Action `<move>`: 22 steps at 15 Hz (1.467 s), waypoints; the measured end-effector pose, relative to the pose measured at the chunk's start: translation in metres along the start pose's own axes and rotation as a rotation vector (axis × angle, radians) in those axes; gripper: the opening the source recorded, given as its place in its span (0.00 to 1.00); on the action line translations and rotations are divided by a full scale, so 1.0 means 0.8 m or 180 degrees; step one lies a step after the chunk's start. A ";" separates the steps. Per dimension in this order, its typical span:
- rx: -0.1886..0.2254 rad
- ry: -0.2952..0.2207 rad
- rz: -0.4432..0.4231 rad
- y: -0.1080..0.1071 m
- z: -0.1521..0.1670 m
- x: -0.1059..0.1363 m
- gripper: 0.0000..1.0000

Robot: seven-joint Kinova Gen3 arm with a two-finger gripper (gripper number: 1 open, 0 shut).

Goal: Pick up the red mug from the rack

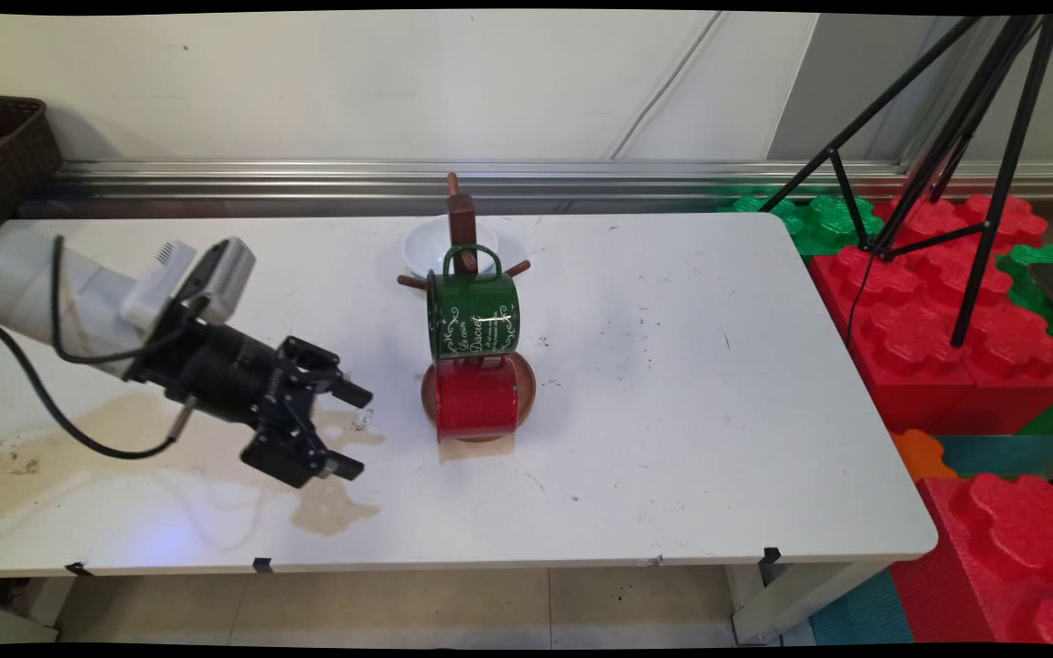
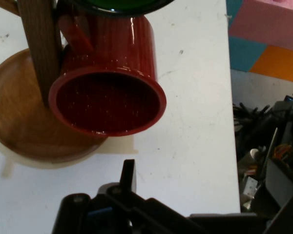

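Note:
A wooden mug tree [image 1: 462,224] stands on a round wooden base [image 1: 526,388] in the middle of the white table [image 1: 673,384]. A green mug [image 1: 473,315] with white lettering hangs from it. Just below hangs a red mug [image 1: 477,397], low over the base. My gripper [image 1: 355,431] hovers to the left of the red mug, pointing at it, open and holding nothing. In the hand view the red mug [image 2: 107,97] shows its open mouth, beside the wooden post [image 2: 39,48] and base [image 2: 24,126]. One black finger [image 2: 128,176] rises at the bottom.
A white bowl [image 1: 426,245] sits behind the mug tree. A brown stain [image 1: 124,448] spreads over the table's left front, under the arm. A dark basket [image 1: 1,146] stands at the back left. A black tripod [image 1: 947,183] and red foam blocks [image 1: 947,347] stand off the table's right side.

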 end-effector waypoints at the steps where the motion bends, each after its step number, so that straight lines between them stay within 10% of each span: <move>1: 0.0007 0.0014 -0.0010 0.000 0.007 -0.001 1.00; 22: 0.0251 0.0344 -0.0163 0.011 0.097 0.014 1.00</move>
